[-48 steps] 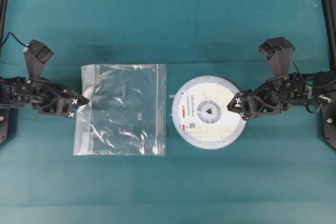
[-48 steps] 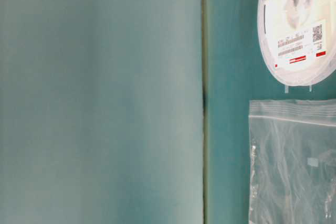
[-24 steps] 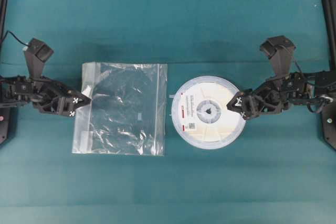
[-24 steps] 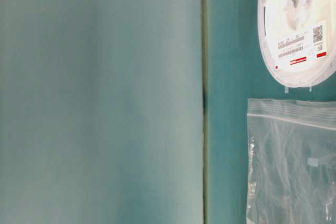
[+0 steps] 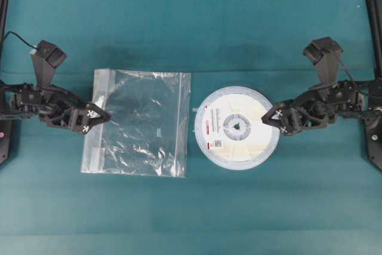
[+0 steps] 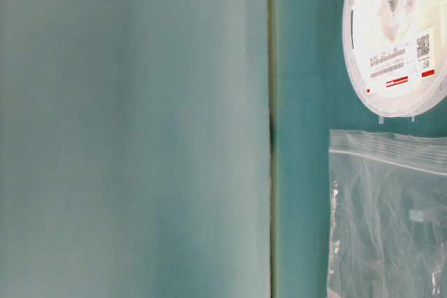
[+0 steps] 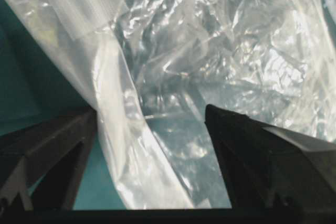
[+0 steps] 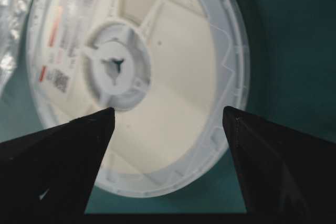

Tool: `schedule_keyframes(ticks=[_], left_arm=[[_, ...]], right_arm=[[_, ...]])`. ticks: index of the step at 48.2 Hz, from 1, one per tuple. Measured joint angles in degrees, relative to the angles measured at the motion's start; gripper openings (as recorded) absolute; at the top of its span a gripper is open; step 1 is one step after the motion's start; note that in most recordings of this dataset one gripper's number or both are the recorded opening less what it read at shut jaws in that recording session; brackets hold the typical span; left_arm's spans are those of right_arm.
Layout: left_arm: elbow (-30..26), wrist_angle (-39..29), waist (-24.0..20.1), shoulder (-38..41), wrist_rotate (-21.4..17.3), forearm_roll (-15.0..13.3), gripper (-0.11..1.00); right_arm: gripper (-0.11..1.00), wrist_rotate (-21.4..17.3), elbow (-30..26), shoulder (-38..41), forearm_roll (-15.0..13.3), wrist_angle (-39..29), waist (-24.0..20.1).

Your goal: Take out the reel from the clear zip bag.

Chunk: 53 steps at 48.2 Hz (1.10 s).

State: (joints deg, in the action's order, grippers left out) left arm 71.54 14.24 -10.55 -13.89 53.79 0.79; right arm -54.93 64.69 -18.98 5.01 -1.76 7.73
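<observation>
— Where do we find the reel [image 5: 237, 128] right now?

— It lies flat on the bench [image 5: 239, 40], fully outside the clear zip bag [image 5: 138, 123], just beside the bag's right edge with a thin strip of bench between them. The bag looks empty and lies flat too.

— So which of our arms is nearer the reel?

— The right gripper [image 5: 277, 119]. Its fingers [image 8: 63, 150] stand partly open and hold nothing; in the right wrist view the reel lies straight ahead of them, its hub off to the left, ahead of the left tip. From overhead the tips sit over the reel's right rim.

— And our left side?

— The left gripper [image 5: 92, 116] is at the bag's left edge, well apart from the reel. Its fingers [image 7: 252, 150] are only partly open as well, with the crinkled plastic between them but not pinched.

— The reel being round, does it have a long axis we must line up with?

— None. What matters, we judge, is that the reel is already clear of the bag, so any coming move is a matter of drawing both arms outward, away from the things.
</observation>
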Motion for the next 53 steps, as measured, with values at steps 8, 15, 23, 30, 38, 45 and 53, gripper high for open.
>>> schedule_keyframes(ticks=[8, 15, 23, 30, 38, 45, 53], left_arm=[[-0.44, -7.91, 0.44, -6.06, -0.09, 0.00, 0.92], [-0.62, -12.22, 0.53, -13.01, -0.09, 0.09, 0.91], [-1.05, -16.00, 0.79, -22.32, -2.29, 0.35, 0.91], [-1.49, -19.60, 2.37, -29.62, -8.96, 0.35, 0.91], [-2.11, -21.53, 3.34, -35.07, -16.88, 0.44, 0.91], [-2.37, -21.62, 3.69, -37.44, -23.12, 0.35, 0.91], [-2.72, -21.71, 4.13, -38.41, -29.18, 0.44, 0.91]], right_arm=[[0.92, 0.00, 0.00, -4.48, -3.34, -2.72, 0.00], [0.92, 0.00, -0.09, -8.09, -5.01, -5.80, 0.00], [0.92, 0.70, -0.09, -12.83, -7.91, -7.38, -0.44], [0.92, 3.16, -0.09, -16.44, -9.49, -7.65, -1.14], [0.92, 7.82, -0.09, -19.78, -9.84, -7.65, -1.67], [0.92, 14.50, -0.09, -21.62, -10.46, -7.56, -3.08], [0.92, 21.80, -0.09, -23.73, -11.07, -6.68, -4.66]])
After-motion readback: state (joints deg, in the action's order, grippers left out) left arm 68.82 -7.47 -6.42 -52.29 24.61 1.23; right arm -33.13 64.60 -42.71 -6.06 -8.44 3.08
